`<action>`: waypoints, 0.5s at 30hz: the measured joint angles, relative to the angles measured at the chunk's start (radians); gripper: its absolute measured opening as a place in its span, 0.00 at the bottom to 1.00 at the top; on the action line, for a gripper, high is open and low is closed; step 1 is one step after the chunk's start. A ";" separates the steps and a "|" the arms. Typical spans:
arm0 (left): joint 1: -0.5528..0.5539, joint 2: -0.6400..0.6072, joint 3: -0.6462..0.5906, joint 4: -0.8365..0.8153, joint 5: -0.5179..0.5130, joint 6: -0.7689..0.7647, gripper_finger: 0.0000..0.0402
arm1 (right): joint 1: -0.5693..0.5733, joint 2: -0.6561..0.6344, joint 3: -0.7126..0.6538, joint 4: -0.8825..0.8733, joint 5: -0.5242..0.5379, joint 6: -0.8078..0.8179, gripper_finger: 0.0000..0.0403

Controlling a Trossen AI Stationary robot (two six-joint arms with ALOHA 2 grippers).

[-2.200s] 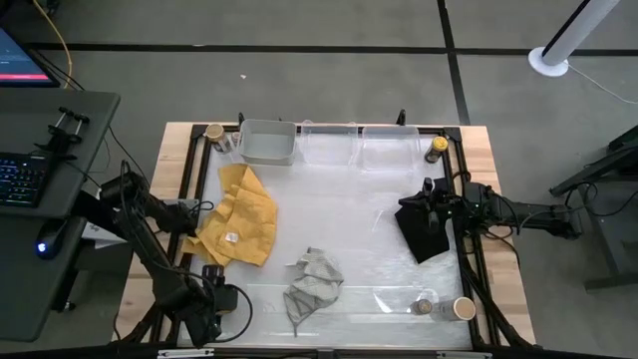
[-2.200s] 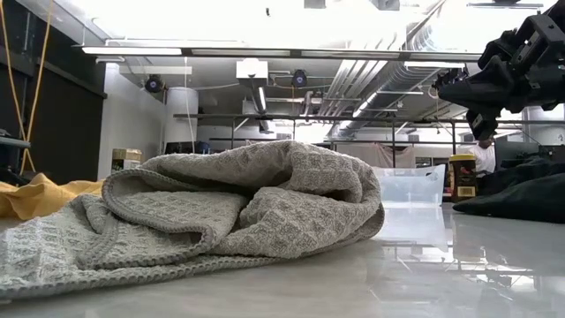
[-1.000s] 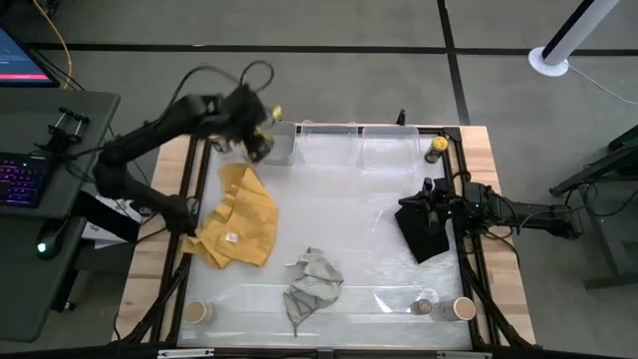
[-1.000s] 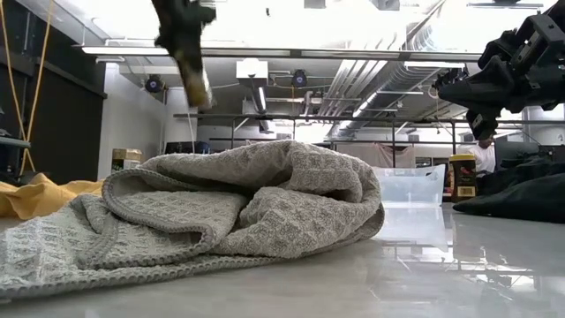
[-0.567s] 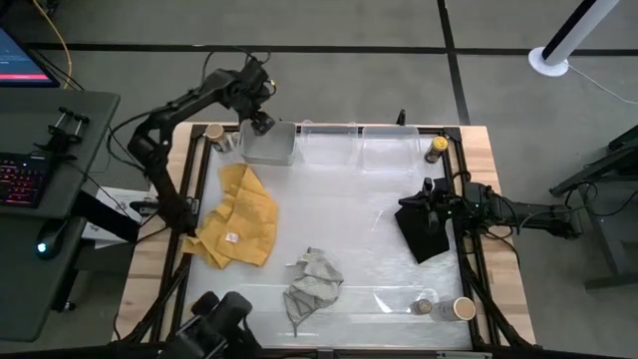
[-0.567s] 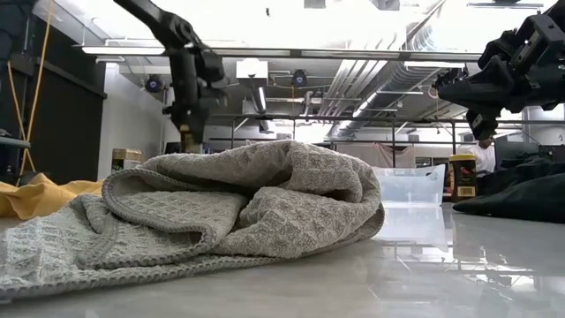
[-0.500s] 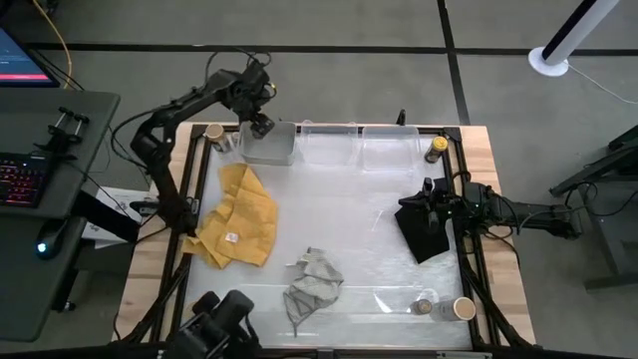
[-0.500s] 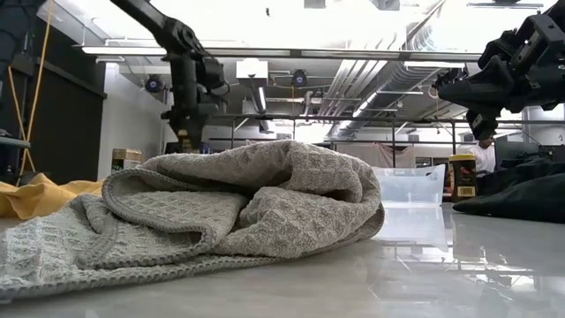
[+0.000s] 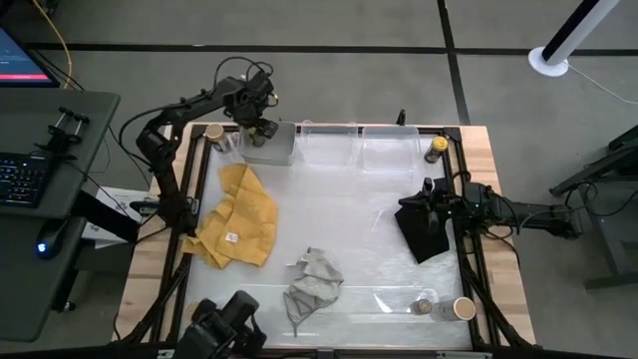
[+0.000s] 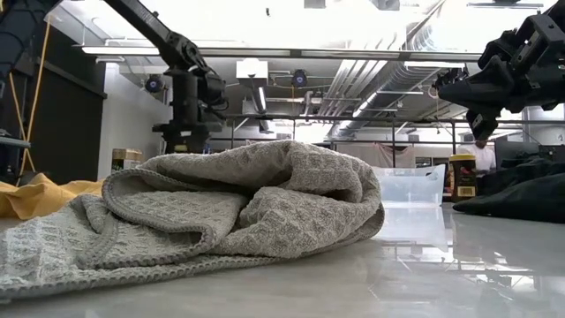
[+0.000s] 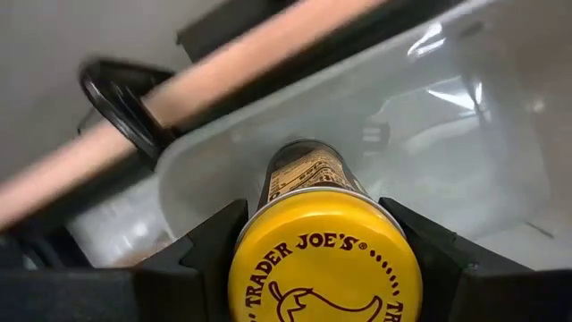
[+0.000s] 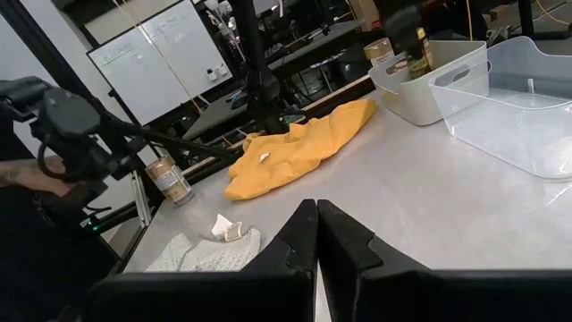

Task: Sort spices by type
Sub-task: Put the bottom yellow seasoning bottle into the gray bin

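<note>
A dark spice jar with a yellow lid (image 11: 326,264) hangs upright in my left gripper (image 9: 261,128), which is shut on it over the grey bin (image 9: 271,150) at the table's far left. Its lower end reaches down inside the bin. A tan jar (image 9: 213,133) stands in the far left corner. Another dark yellow-topped jar (image 9: 436,149) stands at the far right. A tiny clear jar (image 9: 425,306) and a tan jar (image 9: 464,309) stand at the near right. My right gripper (image 12: 317,234) is shut and level over the black cloth (image 9: 424,227). My left gripper pinches the jar's top end, at the sides of the yellow lid (image 11: 246,259), between its two fingers (image 11: 207,241). The fingers come from above, pointing steeply down. The jar hangs upright below them with its lower end (image 11: 299,161) inside the bin; whether it touches the floor I cannot tell.
Two clear bins (image 9: 389,145) stand beside the grey one along the far edge. A yellow cloth (image 9: 239,214) lies at the left and a crumpled grey cloth (image 9: 314,284) at the near middle. The table's middle (image 9: 344,214) is bare.
My left gripper has moved with the yellow-lidded jar toward the table's far edge, from the near left to the grey bin. The jar's lower end has sunk below the bin's rim.
</note>
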 joint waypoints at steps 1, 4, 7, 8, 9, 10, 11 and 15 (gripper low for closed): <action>0.000 0.000 -0.013 0.012 0.000 -0.020 0.51 | 0.000 0.000 0.000 0.000 0.000 0.000 0.00; 0.000 -0.001 -0.039 0.035 -0.012 -0.081 0.51 | 0.000 0.000 0.000 0.000 0.000 0.000 0.00; 0.000 -0.003 -0.046 0.040 -0.022 -0.145 0.54 | 0.000 0.000 0.000 0.000 0.000 0.000 0.00; 0.000 -0.003 -0.046 0.041 -0.029 -0.167 0.55 | 0.000 0.000 0.000 0.000 0.000 0.000 0.00; 0.000 -0.003 -0.047 0.045 -0.041 -0.192 0.56 | 0.000 0.000 0.000 0.000 0.000 0.000 0.00; -0.001 -0.002 -0.047 0.051 -0.056 -0.215 0.57 | 0.000 0.000 0.000 0.000 0.000 0.000 0.00; -0.001 -0.002 -0.047 0.057 -0.070 -0.235 0.57 | 0.000 0.000 0.000 0.000 0.000 0.000 0.00; 0.000 -0.001 -0.048 0.065 -0.103 -0.299 0.58 | 0.000 0.000 0.000 0.000 0.000 0.000 0.00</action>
